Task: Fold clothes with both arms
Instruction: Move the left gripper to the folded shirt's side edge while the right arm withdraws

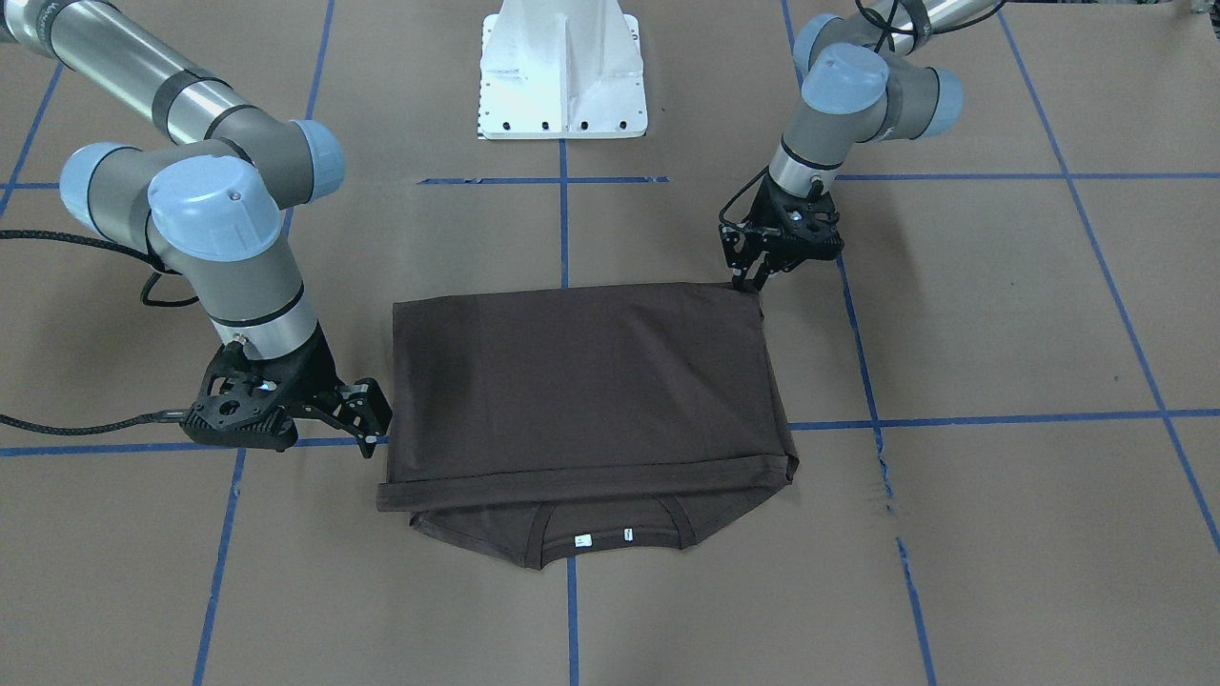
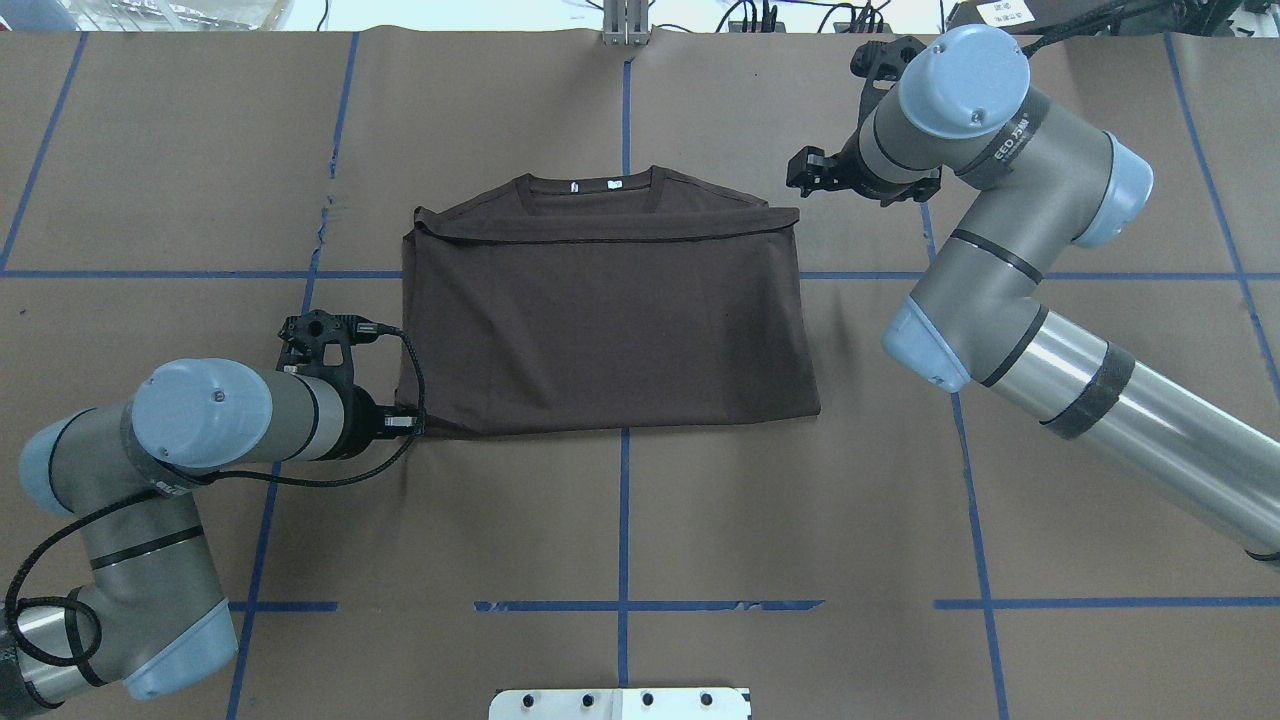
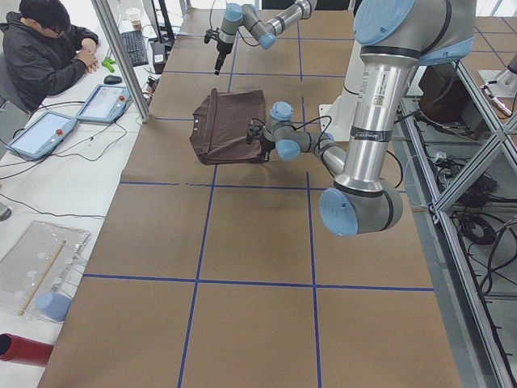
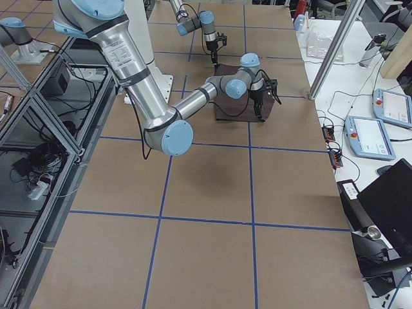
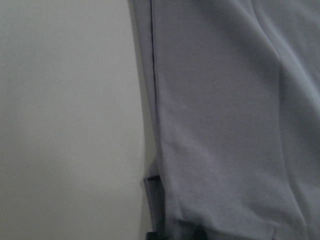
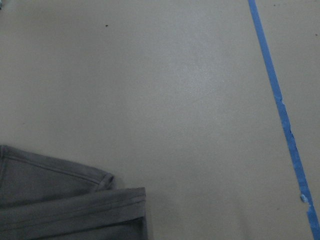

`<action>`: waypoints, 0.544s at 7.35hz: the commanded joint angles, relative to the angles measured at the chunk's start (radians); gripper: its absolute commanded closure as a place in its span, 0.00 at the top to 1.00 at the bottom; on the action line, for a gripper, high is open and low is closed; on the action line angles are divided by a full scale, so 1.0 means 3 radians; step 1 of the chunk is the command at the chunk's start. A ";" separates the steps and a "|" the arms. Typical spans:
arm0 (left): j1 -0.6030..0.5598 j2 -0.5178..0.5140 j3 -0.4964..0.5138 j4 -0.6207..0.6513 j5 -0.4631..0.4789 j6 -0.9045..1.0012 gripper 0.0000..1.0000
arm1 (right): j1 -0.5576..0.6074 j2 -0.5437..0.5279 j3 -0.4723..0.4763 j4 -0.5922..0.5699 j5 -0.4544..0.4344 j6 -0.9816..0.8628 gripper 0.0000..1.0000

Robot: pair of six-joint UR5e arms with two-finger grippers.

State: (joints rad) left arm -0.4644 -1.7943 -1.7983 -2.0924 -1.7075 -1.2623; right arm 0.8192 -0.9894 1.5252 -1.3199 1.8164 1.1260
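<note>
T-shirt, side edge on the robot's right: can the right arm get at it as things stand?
Probably yes. The right gripper hangs just beside that edge of the T-shirt, jaws pointed toward it, and nothing lies between them.

A shirt [image 6: 65, 205] corner with doubled hems lies lower left on the brown table [image 6: 165, 85]; blue tape [image 6: 280, 110] runs down the right.

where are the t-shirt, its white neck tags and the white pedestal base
T-shirt [image 1: 581, 381], front-facing view, middle of the folded top layer
neck tags [image 1: 583, 540], front-facing view, the larger of the two tags
pedestal base [image 1: 562, 105], front-facing view, its flat plate
</note>
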 commanded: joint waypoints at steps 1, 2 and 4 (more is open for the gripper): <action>0.0019 -0.0002 0.0002 -0.0005 0.0001 -0.0006 0.16 | 0.0000 0.0000 0.0004 -0.0003 -0.0001 0.0005 1.00; 0.0019 0.0004 -0.0003 0.0000 0.0011 -0.0006 0.00 | 0.0000 0.0000 0.0004 -0.0003 -0.0001 0.0010 1.00; 0.0014 0.0024 -0.0049 0.0000 0.0082 0.0009 0.00 | 0.0000 0.0000 0.0009 0.0002 -0.0001 0.0010 1.00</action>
State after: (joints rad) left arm -0.4591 -1.7917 -1.8033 -2.0925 -1.6917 -1.2629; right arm 0.8192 -0.9894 1.5266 -1.3198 1.8162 1.1287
